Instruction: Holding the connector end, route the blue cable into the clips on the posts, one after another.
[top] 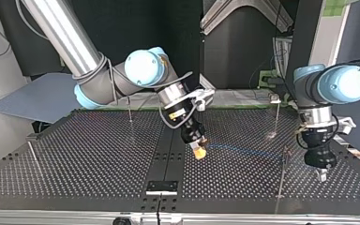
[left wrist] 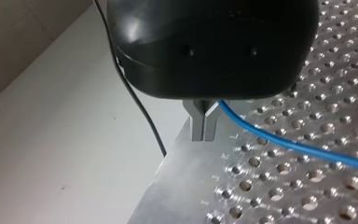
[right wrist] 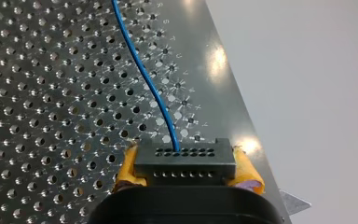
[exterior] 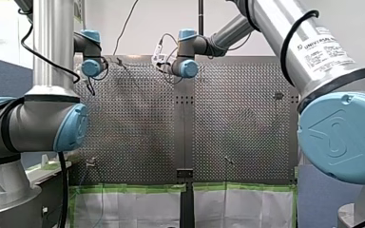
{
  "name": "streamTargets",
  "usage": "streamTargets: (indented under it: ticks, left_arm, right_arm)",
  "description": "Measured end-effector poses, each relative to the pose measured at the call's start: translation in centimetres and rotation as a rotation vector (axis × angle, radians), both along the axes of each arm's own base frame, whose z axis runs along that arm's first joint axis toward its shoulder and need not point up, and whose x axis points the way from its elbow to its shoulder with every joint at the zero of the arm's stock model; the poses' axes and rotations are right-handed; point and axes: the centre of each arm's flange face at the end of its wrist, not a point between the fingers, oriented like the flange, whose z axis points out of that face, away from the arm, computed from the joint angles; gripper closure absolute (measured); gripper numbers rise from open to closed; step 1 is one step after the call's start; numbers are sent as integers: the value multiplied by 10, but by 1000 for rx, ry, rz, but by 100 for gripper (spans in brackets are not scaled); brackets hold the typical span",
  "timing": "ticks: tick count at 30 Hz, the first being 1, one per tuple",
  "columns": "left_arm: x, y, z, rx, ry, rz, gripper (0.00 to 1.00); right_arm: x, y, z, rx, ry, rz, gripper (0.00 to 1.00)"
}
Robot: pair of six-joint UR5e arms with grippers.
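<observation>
Right fingers: my right gripper (top: 198, 152) hangs low over the middle of the worktop (top: 75, 154). Its yellow pads (right wrist: 247, 173) are closed on both sides of the connector (right wrist: 185, 162).
Connector: a dark block with two rows of small holes on its face, sitting square between the pads.
Cable: the blue cable (right wrist: 151, 88) leaves the top of the connector and curves ahead of my right gripper over the holed plate. In the top view it shows as a faint blue line (top: 243, 150) running from that gripper toward the view's right.
Left fingers: my left gripper (left wrist: 204, 123) is black, and its metal fingers are pressed together with no gap at the tips. The cable comes out right beside their root. I cannot tell whether they pinch it.
Left arm's place: at the top view's right, with the gripper pointing straight down near the worktop's edge.
Posts: thin upright posts stand on the worktop, one (top: 130, 108) behind my right arm, one (top: 278, 115) with a clip at its top, and one (top: 282, 176) near my left gripper.
Writing on arm: a white label (exterior: 324, 47) on my right arm reads "UNIVERSAL ROBOTS". The smaller print under it is too small to read.
Writing on worktop: single letters are marked along the plate's edge; S, T and U (right wrist: 179, 56) can be read in the right wrist view.
</observation>
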Motion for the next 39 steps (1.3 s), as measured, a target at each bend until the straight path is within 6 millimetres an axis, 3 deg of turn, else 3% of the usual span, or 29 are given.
streamTargets:
  ticks: [12,21,23,25,26,28,33,34,35,37,38,39]
  left_arm:
    - [10,9,-9,-21,-12,-24,98]
    - [15,6,-15,-42,-19,-68,98]
    - [16,5,-15,-42,-19,-71,94]
    - [16,4,-15,-42,-19,-73,84]
    - [16,3,-15,-42,-19,-74,84]
    - [15,2,-15,-43,-19,-76,71]
    - [15,-1,-15,-38,-18,-86,65]
    - [15,-2,-15,-35,-17,-88,54]
    - [15,-3,-15,-33,-16,-90,54]
    - [15,-4,-15,-29,-14,-93,27]
    - [15,-4,-15,-28,-12,-94,27]
    - [14,-5,-15,-27,-10,-94,14]
  right_arm:
    - [7,-17,-11,-7,-4,13,100]
    - [18,-25,2,-19,-26,35,100]
    - [18,-26,4,-21,-28,38,100]
    - [19,-27,6,-23,-30,40,100]
    - [19,-27,7,-24,-31,41,100]
    - [19,-27,8,-22,-30,43,100]
    - [19,-27,8,-17,-24,44,100]
    - [19,-27,7,-15,-23,44,100]
    - [18,-27,7,-14,-21,44,100]
    - [18,-28,7,-11,-19,43,100]
    - [18,-28,7,-11,-19,43,100]
    - [17,-29,7,-10,-18,42,100]
